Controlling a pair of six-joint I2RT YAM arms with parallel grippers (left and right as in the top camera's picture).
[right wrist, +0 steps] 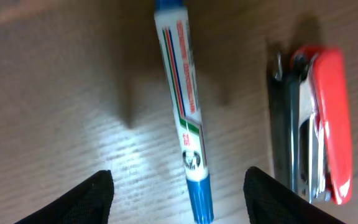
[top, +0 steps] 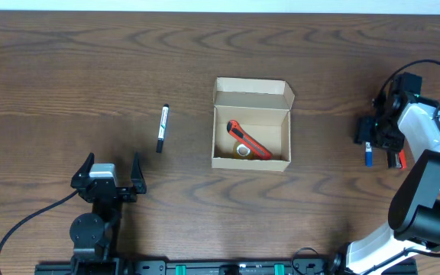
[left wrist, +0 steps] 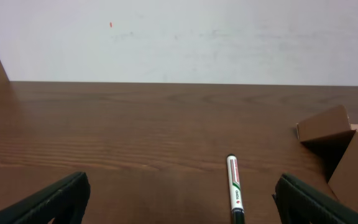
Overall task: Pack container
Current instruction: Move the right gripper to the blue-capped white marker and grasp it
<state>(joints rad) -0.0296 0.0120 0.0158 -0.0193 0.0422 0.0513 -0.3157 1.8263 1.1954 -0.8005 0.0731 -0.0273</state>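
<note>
The box (top: 250, 126) sits open at the middle of the counter (top: 67, 61), its flap lid standing up along the far side. A red cutter (top: 248, 140) already lies inside, with something small and round beside it that I cannot make out.

I judge the box to be light, thin cardboard. It should slide at a nudge and dent under a hard pinch. If I have to steady it, I would pinch one side wall at its top rim, well away from the flap hinge. Otherwise I would leave it alone and release things from above the opening.

My right hand (right wrist: 179, 199) is near the right edge of the counter, pointing down. It is part open, and its fingers (right wrist: 101, 199) straddle a blue pen (right wrist: 185, 118) without closing on it. From the wrist view I cannot tell whether they touch the counter. A stapler (right wrist: 316, 124) lies just beside the pen, outside the fingers. The pen looks smooth and round, so I expect it to roll. I would grip it across the barrel.

My left hand (top: 113, 179) rests near the near edge, left of the middle. It is spread wide and holds nothing. A black pen (top: 162, 128) lies beyond it, between it and the box.
</note>
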